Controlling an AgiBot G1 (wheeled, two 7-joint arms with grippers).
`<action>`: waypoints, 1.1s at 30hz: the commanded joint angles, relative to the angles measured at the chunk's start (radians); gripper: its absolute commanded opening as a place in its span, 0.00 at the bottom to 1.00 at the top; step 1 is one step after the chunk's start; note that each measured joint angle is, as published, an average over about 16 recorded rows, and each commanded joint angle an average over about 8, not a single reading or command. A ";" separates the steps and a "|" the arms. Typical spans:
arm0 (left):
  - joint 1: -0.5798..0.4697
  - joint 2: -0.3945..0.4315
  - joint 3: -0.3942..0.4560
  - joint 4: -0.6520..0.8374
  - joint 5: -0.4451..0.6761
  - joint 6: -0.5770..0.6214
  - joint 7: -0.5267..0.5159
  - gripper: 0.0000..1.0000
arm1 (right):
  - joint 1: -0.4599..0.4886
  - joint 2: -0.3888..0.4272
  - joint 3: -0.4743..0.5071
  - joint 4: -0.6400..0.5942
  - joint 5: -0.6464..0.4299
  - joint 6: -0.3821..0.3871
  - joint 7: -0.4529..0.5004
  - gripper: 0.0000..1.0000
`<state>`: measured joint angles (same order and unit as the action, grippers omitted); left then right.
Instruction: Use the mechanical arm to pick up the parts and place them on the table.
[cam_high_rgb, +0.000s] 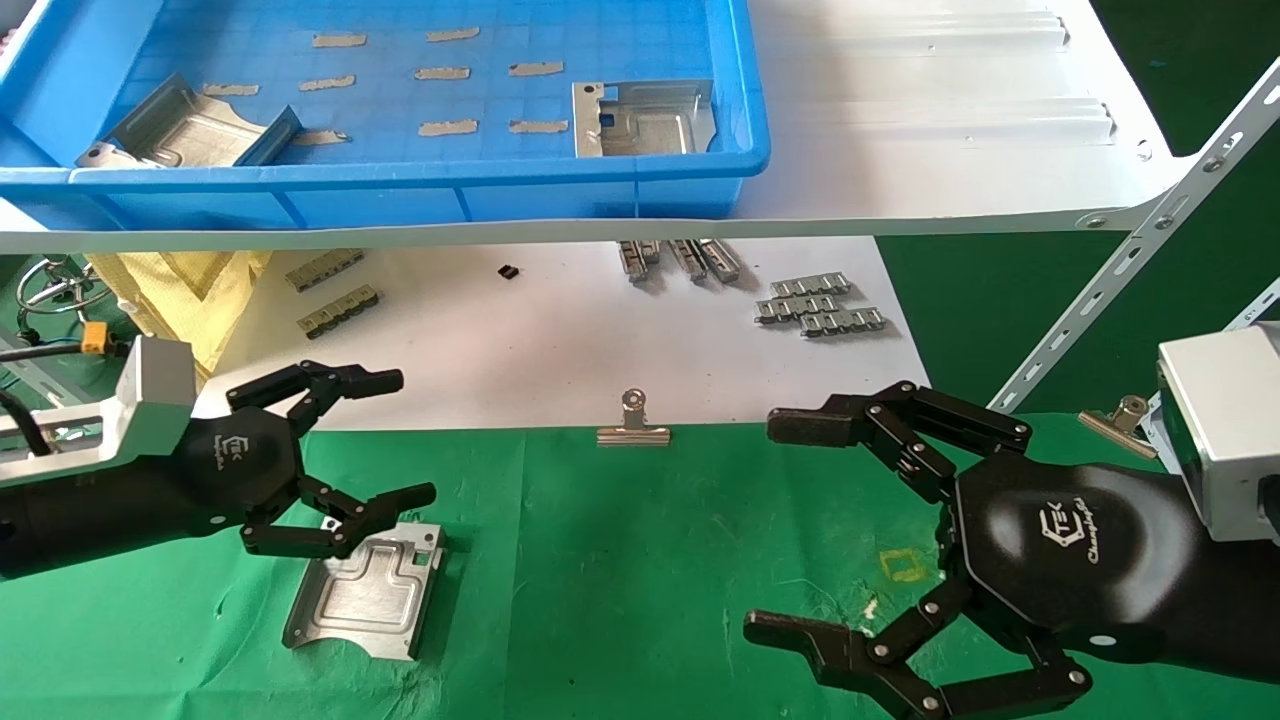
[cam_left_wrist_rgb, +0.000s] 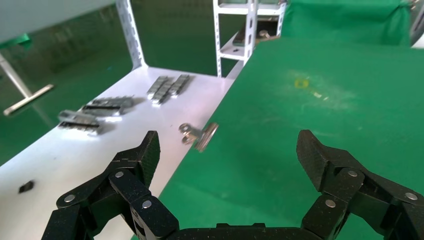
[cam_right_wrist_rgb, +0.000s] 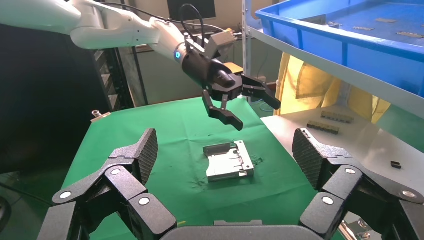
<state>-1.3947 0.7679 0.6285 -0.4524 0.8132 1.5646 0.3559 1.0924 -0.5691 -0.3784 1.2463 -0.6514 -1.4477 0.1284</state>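
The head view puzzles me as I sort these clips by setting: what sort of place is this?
Probably a factory-style parts-sorting bench. A blue bin on a white metal shelf holds stamped metal parts, another part lies on the green cloth table, and ribbed strips sit nearby.

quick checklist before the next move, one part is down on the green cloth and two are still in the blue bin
1. Placed part lies flat on the table: ok.
2. Left claw is open and free of that part: ok; the right wrist view shows it above the plate.
3. Right claw is open and holds nothing: ok.
4. Parts remain in the blue bin: ok, one at its left and one at its right.
5. Left part in the bin sits flat for a grasp: not ok, it looks tilted.
6. Binder clip is away from the placed part: ok.
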 joint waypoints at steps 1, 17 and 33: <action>0.015 -0.008 -0.017 -0.040 -0.004 -0.003 -0.026 1.00 | 0.000 0.000 0.000 0.000 0.000 0.000 0.000 1.00; 0.140 -0.068 -0.152 -0.363 -0.036 -0.030 -0.237 1.00 | 0.000 0.000 0.000 0.000 0.000 0.000 0.000 1.00; 0.263 -0.129 -0.286 -0.682 -0.068 -0.057 -0.446 1.00 | 0.000 0.000 0.000 0.000 0.000 0.000 0.000 1.00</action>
<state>-1.1319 0.6393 0.3422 -1.1351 0.7454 1.5080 -0.0902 1.0924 -0.5691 -0.3785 1.2463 -0.6513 -1.4477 0.1283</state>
